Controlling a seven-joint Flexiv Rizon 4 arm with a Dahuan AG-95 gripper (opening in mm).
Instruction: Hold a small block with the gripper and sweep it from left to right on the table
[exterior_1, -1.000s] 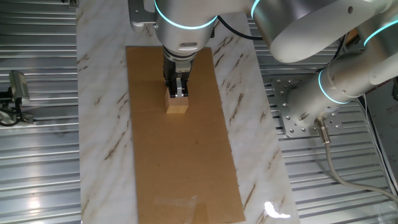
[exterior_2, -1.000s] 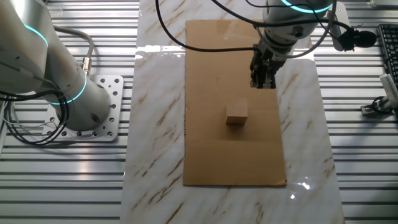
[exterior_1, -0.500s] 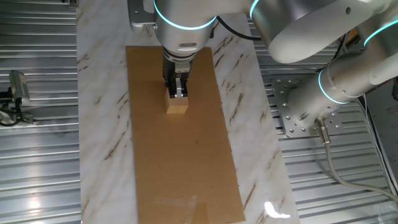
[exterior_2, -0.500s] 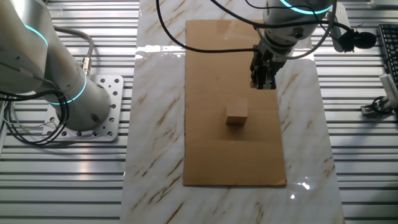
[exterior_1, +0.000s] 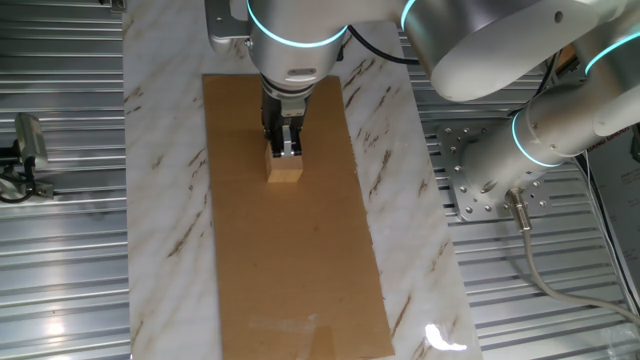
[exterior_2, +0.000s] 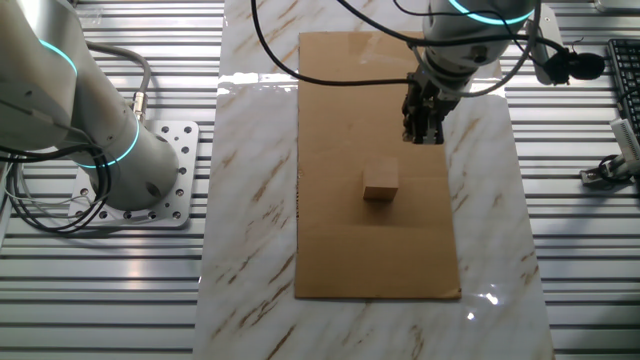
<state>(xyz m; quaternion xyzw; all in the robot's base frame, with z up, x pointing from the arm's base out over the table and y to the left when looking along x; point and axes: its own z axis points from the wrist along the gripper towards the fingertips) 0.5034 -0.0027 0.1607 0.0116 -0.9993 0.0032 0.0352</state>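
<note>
End effector (exterior_2: 424, 137) above the small block (exterior_2: 380, 181) — finger gap unclear.

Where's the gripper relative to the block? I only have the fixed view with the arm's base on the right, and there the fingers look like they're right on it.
Observer: Not on it. In the other fixed view the gripper is clearly apart from the small block, with bare board showing between them.
Operator: So the block's not held?
Observer: No. From that side it sits free on the brown board, with nothing touching it.
</note>
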